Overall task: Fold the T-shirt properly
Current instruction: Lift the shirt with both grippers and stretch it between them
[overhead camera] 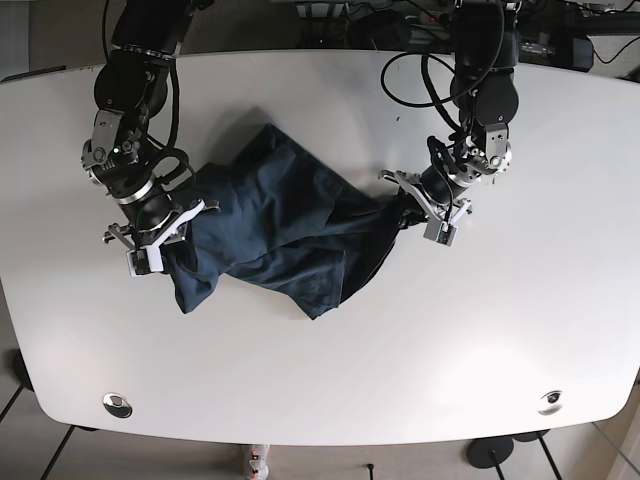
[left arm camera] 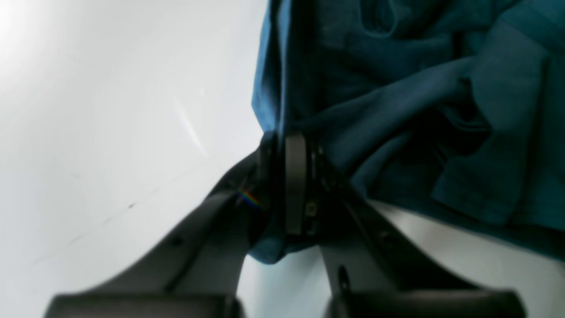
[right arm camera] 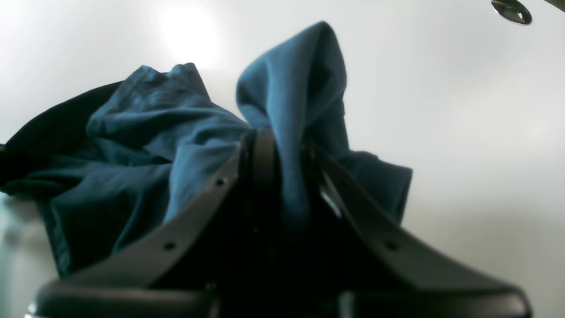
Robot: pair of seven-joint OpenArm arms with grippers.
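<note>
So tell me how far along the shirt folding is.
Early. Done: both grippers have a hold. The left gripper is shut on one edge of the T-shirt, and the right gripper is pinching a bunch of cloth at the other side. In hand: the shirt held between them, crumpled on the table. Left: spreading it flat and every fold; no neat crease shows.

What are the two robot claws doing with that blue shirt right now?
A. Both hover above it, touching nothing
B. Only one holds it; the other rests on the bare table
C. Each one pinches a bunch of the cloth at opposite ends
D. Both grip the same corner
C: the left gripper and the right gripper each clamp cloth at opposite ends of the crumpled T-shirt, and both wrist views show fabric pinched between the jaws.
</note>
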